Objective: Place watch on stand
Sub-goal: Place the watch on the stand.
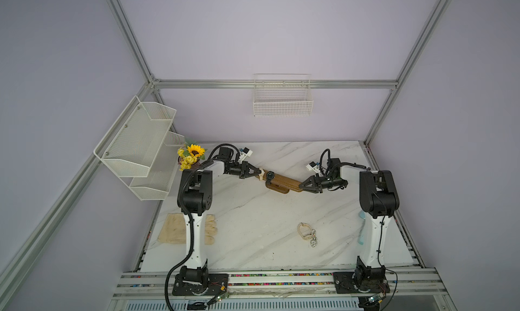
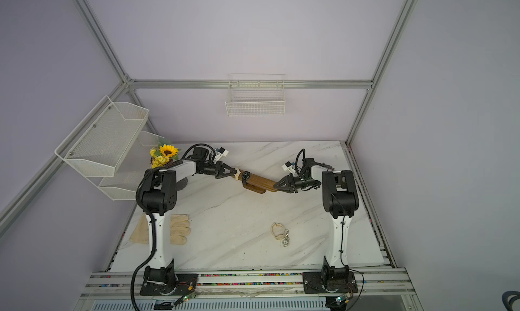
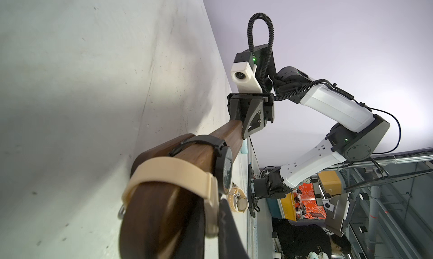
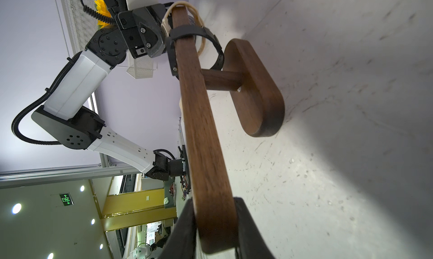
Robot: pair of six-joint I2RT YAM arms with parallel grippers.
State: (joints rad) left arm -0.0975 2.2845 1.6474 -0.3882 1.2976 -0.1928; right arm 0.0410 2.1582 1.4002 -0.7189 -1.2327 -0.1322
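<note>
The stand [image 1: 284, 180] is clamped at one end by the right pincer [image 1: 301, 186], probably so it's kept steady. The beige watch [image 1: 262, 176], looped over the other end beside the black watch [image 1: 270, 175], is pinched by the left pincer [image 1: 259, 173].

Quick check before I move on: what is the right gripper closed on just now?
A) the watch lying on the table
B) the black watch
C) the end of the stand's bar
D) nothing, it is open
C: in the right wrist view the right gripper pinches the end of the stand bar between its fingers, while the black watch sits farther along that bar.
</note>
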